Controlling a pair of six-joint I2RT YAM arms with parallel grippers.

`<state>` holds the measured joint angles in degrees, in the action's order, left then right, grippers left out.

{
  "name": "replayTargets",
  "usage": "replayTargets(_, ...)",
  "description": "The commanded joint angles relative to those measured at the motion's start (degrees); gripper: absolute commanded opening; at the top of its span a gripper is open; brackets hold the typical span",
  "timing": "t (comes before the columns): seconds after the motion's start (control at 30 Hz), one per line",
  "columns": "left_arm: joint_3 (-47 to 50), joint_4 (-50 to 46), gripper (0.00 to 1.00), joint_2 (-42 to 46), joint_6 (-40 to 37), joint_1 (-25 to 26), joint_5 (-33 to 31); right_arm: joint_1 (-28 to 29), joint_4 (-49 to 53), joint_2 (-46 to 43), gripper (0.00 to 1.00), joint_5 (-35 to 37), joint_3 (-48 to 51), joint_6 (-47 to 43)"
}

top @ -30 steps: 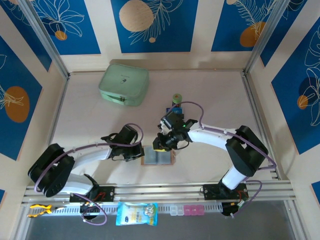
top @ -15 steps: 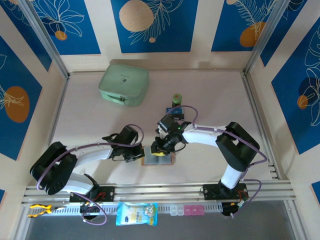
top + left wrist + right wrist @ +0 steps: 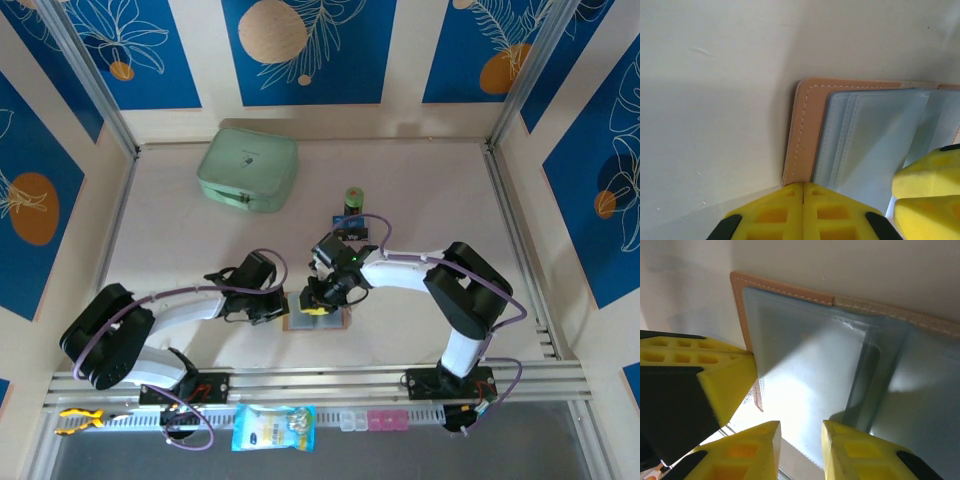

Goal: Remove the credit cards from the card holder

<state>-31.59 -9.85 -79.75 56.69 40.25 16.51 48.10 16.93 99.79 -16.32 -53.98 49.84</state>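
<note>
Your left pincer [image 3: 803,197], shut, sits at the holder's [image 3: 807,125] edge. Your right pincer [image 3: 801,440], narrowly parted, hangs over the pocket [image 3: 805,370] ahead. Pinch only its film and the holder may lift.

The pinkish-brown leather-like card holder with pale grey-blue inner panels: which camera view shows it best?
The right wrist view: the pinkish-brown card holder lies open and close, its stitched border, grey-blue panels and fold all clear. The left wrist view gives one corner with the stitching. The top external view shows it small and distant.
</note>
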Motion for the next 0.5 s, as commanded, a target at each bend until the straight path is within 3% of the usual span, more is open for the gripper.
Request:
replayTargets(0.0, 0.9, -2.7, 0.06, -0.6, 0.1, -0.5, 0.3, 0.4, 2.0, 0.5, 0.28, 0.8, -0.5, 0.6)
replayTargets(0.47, 0.9, -2.9, 0.06, -1.3, 0.1, -0.5, 0.2, 0.0, 5.7, -1.6, 0.28, 3.8, 0.4, -0.7)
